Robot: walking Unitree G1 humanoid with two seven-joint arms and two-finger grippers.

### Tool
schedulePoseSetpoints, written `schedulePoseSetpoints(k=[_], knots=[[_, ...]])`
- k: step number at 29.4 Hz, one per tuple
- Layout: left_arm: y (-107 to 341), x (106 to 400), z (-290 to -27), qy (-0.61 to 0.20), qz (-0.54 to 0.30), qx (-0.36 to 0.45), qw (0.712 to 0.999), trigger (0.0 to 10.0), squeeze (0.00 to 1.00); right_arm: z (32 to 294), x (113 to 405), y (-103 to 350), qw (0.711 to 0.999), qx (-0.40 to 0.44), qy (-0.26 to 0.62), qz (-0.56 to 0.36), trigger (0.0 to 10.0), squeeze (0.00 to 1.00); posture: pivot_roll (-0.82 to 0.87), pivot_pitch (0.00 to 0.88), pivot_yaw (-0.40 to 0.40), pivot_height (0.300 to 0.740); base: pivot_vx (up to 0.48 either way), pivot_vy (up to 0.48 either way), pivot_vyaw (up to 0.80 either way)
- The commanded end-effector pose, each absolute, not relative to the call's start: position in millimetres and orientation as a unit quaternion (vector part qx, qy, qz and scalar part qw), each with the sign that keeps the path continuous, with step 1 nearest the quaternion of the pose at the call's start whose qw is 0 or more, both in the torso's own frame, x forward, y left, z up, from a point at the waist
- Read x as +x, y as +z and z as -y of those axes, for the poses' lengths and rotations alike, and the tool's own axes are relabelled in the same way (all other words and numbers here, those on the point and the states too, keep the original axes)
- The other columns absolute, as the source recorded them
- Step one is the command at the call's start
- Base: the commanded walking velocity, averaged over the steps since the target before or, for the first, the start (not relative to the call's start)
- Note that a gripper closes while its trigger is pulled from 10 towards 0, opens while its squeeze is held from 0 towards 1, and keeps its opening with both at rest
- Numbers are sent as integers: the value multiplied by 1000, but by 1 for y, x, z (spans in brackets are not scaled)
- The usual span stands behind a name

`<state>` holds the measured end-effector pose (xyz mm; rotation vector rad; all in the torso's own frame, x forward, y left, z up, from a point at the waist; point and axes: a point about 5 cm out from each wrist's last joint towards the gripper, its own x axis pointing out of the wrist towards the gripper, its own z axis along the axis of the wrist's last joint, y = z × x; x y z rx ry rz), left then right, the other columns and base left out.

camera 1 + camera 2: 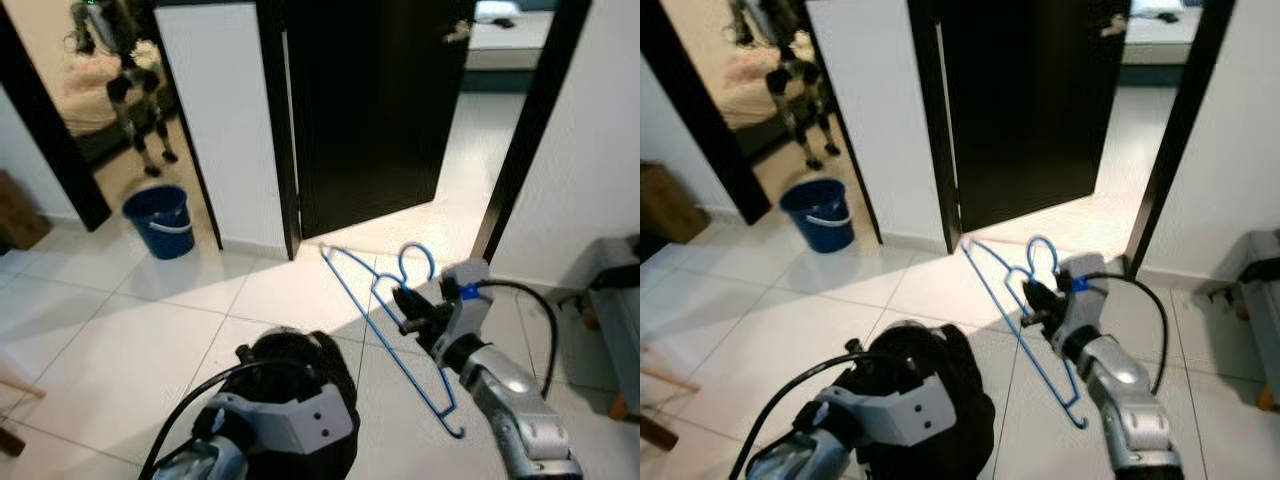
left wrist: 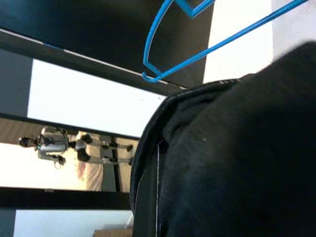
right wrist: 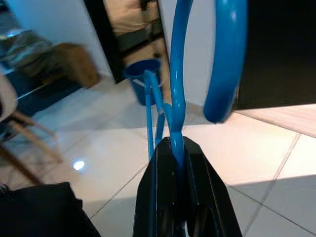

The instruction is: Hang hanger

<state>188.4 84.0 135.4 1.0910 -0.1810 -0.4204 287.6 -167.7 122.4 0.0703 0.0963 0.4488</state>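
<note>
My right gripper [image 1: 408, 310] is shut on a blue wire hanger [image 1: 418, 250], pinching it just below the hook, out in front of me above the floor tiles. The right wrist view looks straight along the closed black fingers [image 3: 197, 168] with the blue hanger [image 3: 177, 98] rising out of them. A black garment [image 1: 300, 375] is bunched over the end of my left arm [image 1: 280, 420], at the bottom centre, off the floor. The black garment [image 2: 237, 163] covers my left gripper, and the blue hanger [image 2: 153, 44] shows beyond it.
A black door [image 1: 370, 100] stands ajar ahead, with a lit room behind it. At the left, a blue bucket [image 1: 160, 220] stands on the tiles beside a doorway showing another robot [image 1: 130, 70]. Grey furniture [image 1: 620, 300] is at the right edge.
</note>
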Motion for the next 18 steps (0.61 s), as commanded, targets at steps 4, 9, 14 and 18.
schedulePoseSetpoints(k=[4,9,14,18], knots=[[141,189,-83,-199,102,518,826,10000,0,169,287,121,973,41,221,-53,10000,0,-40,0,7,731,0,0,625],[141,190,-81,-203,108,520,823,10000,0,173,286,120,974,43,216,-54,10000,0,-11,0,21,731,0,0,626],[141,190,-80,-205,106,520,823,10000,0,173,286,120,974,44,214,-54,10000,0,-2,0,29,731,0,0,625],[138,192,-82,-196,95,531,819,10000,0,171,288,120,974,45,215,-53,10000,0,11,0,24,731,0,0,625]])
